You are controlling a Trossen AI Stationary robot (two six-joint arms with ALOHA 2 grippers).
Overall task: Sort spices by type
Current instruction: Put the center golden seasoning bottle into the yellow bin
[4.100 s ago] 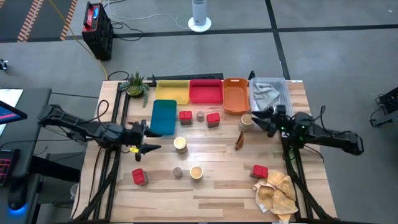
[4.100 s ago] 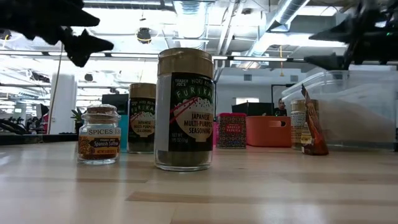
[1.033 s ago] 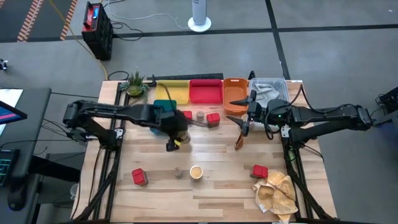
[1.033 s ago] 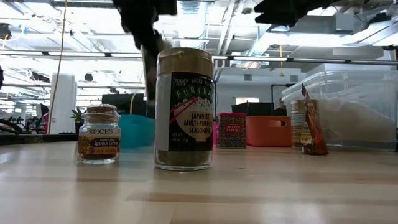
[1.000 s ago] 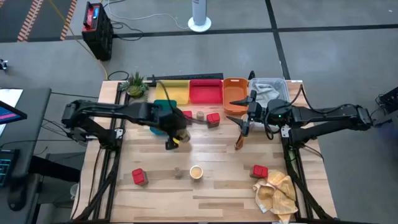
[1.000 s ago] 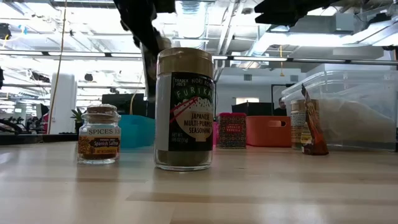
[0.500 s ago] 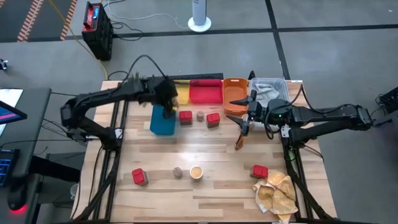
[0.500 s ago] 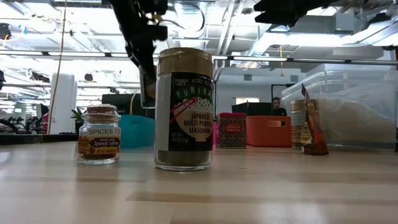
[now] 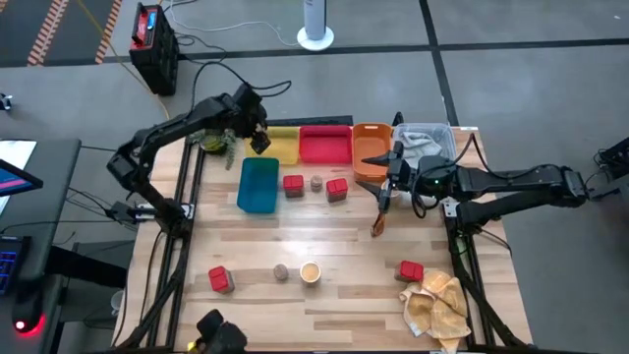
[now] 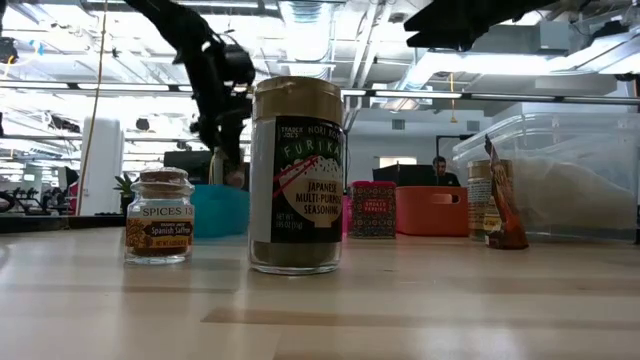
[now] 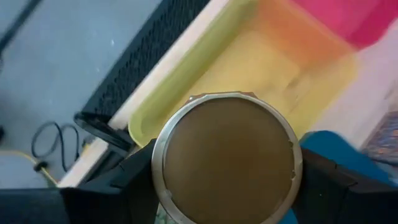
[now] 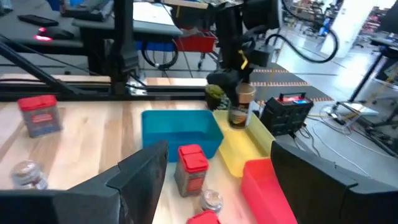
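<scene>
My left gripper (image 9: 257, 140) is over the left end of the yellow tray (image 9: 280, 147), shut on a tan jar (image 11: 227, 158) that also shows in the right wrist view, tan jar (image 12: 240, 104). My right gripper (image 9: 386, 185) hovers open near the orange tray (image 9: 371, 152), above the brown packet (image 9: 377, 223). On the table stand red boxes (image 9: 293, 184) (image 9: 337, 189) (image 9: 220, 279) (image 9: 410, 270), small round jars (image 9: 316, 182) (image 9: 281, 271) and another tan jar (image 9: 310, 272). In the low view a tan jar (image 10: 478, 200) stands behind the packet (image 10: 505, 200). My left gripper pinches the tan jar between its two fingers (image 11: 134, 180), one on each side of the jar's upper part (image 12: 244, 93). The fingers come from above, pointing down. The jar is upright below them over the yellow tray; whether its base touches the tray I cannot tell.
The teal tray (image 9: 258, 185), red tray (image 9: 325, 146) and a clear bin with grey cloth (image 9: 426, 147) line the far side. A potted plant (image 9: 213, 133) stands at the far left corner, a paper wad (image 9: 437, 303) at the near right.
My left gripper has carried the tan jar up from the table's middle toward the far edge, past the teal tray, to the yellow tray's left end.
</scene>
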